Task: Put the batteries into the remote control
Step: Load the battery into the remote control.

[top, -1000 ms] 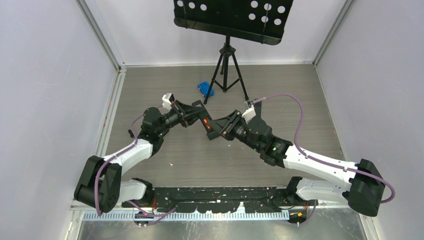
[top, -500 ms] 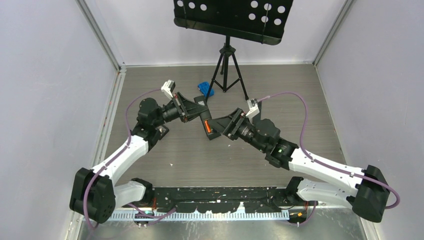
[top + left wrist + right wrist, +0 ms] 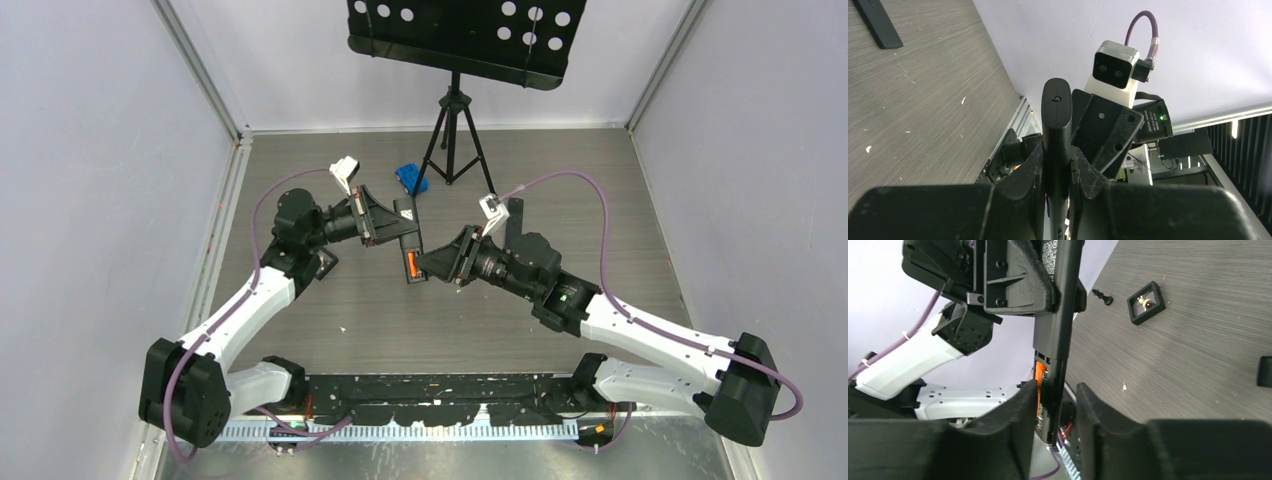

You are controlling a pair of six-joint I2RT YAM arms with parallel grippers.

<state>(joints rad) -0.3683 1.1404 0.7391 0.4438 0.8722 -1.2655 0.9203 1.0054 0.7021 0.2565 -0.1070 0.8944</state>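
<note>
– Worktop (image 3: 560,200): grey wood-grain, pale walls on 3 sides. Remote control (image 3: 1056,115) loc?
– Off the worktop, in mid-air btwn the two arms, approx. centre. Left claw (image 3: 1057,155) is clamped on its body, both fingers tight against the sides.
– Right claw (image 3: 1057,390)?
– Part open. Jaws straddle the remote's lower end. Gap visible on one side; contact on the other can't be confirmed.
– Battery bay?
– Exposed at that lower end. Orange battery (image 3: 1038,371) is seated inside. Greenish item next to it, ID uncertain.
– Other containers?
– Small black square tray (image 3: 1146,302), flat on the worktop, holds 1 small gold-coloured item. Slim black bar (image 3: 877,22) lies on the worktop, well apart from both claws.
</note>
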